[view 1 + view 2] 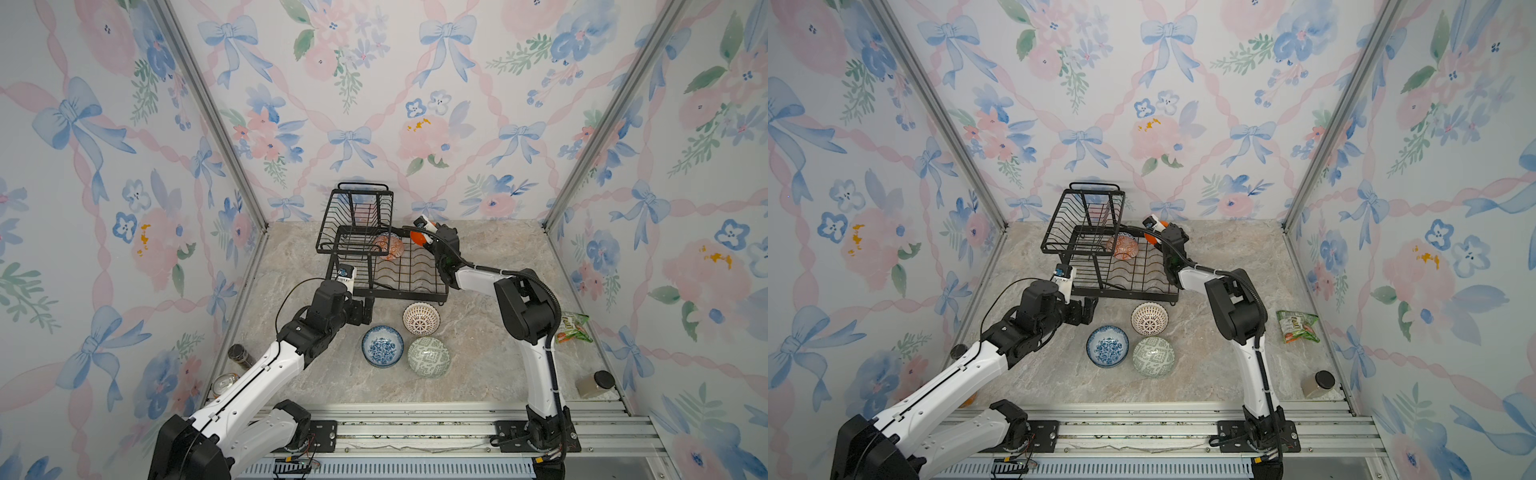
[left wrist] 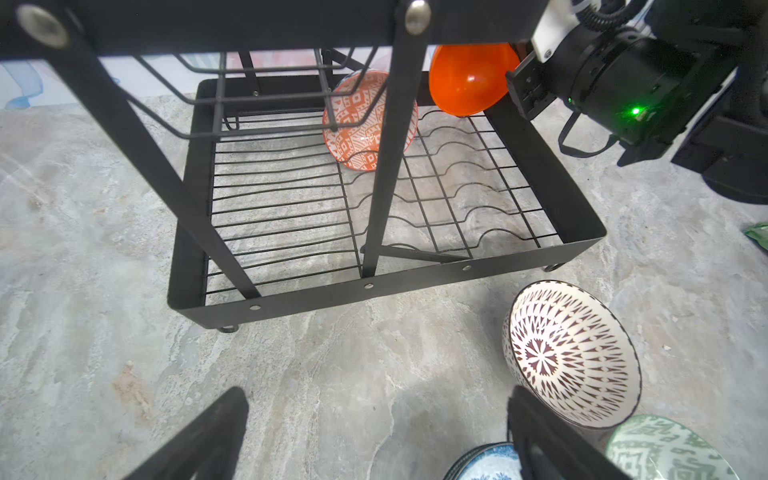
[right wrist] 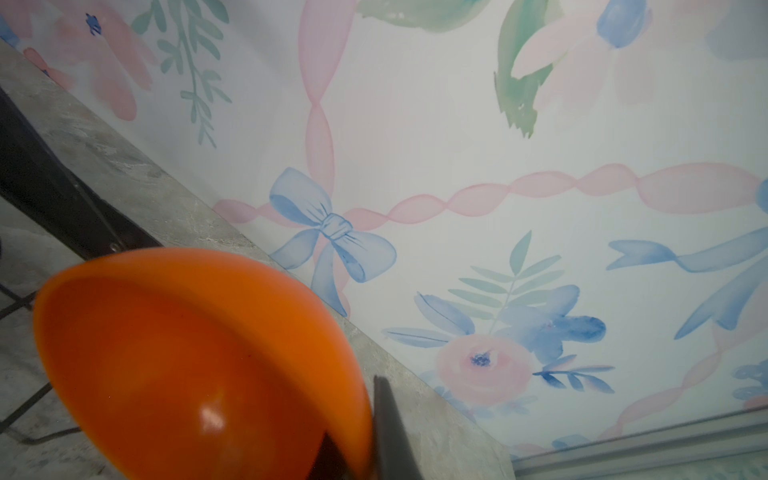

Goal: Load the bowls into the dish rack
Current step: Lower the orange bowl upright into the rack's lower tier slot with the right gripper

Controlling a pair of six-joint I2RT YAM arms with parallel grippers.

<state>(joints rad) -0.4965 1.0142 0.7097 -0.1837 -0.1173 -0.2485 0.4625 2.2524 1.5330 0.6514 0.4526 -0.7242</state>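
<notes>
Orange bowl point(image 2: 469, 79) tilted on edge over far right corner of dish rack point(image 2: 374, 286) lower tray, rim pinched in closed right fingers point(image 3: 390, 436). Patterned bowl point(image 1: 388, 246) stands in slots beside it. Step in hand: seating orange bowl. Next move calls for lowering into slot, then release. Left fingers point(image 2: 208, 440) spread wide, empty, over desk point(image 1: 478, 353) near lattice bowl point(image 1: 421, 318). Bowl-to-wire contact unclear; grip point cut off.

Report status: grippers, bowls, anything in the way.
Right gripper shut on orange bowl at dish rack far corner. Left gripper open, empty. Patterned bowl racked; blue bowl, green bowl, lattice bowl on table. Nothing blocking.
</notes>
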